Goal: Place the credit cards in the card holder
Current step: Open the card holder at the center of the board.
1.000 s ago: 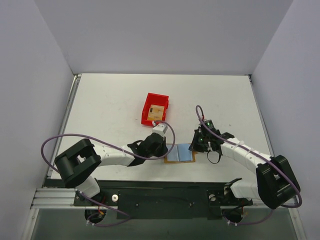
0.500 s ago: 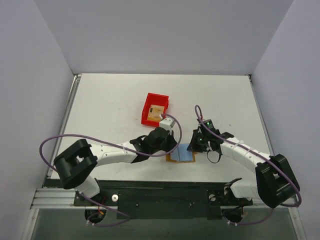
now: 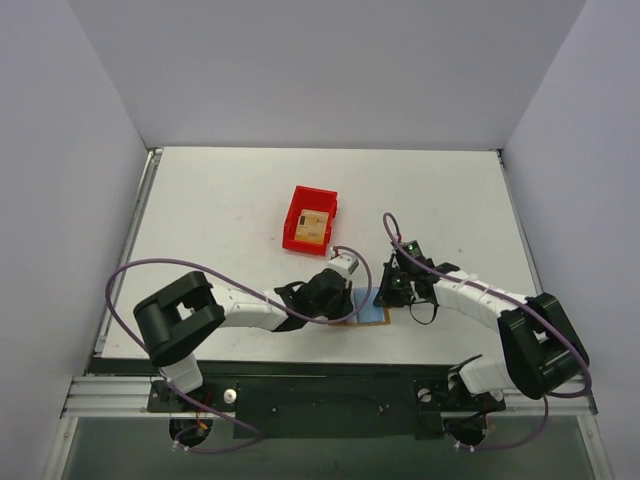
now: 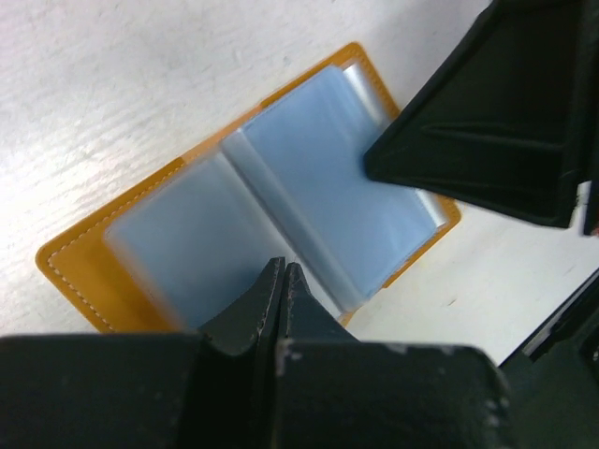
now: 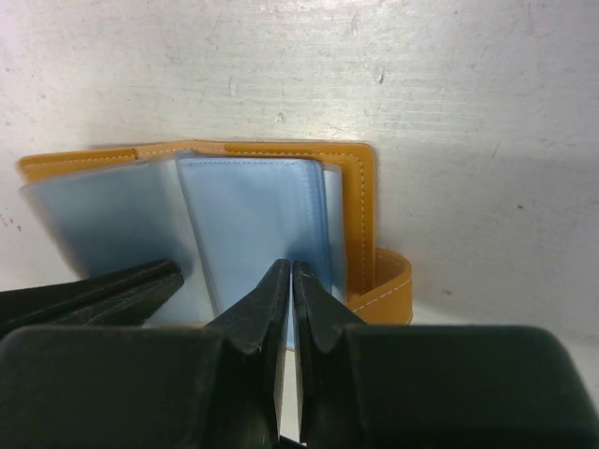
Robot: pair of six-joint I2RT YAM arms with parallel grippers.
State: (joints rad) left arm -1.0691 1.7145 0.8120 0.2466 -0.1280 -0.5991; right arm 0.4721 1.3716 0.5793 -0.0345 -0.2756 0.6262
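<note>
left end effector (image 4: 284,273) clenched, tips over open card holder (image 4: 309,178) | right end effector (image 5: 286,273) clenched at its blue sleeves | credit card (image 3: 313,222) in red bin (image 3: 316,192), farther left

We note a white table (image 3: 230,210), matte, walled in on three sides by plain pale grey-lavender panels: back wall (image 3: 320,70), left wall (image 3: 60,200), right wall (image 3: 590,180). A red plastic bin (image 3: 316,193) sits a little left of the table's centre, slightly skewed to the table edges, well apart from every wall. Along the near edge we see a black mounting plate (image 3: 330,400), with a ribbed aluminium rail (image 3: 105,398) running out from it to the left. Up close, the tabletop (image 5: 281,65) shows faint scuffs, streaks and a few dark specks.
</note>
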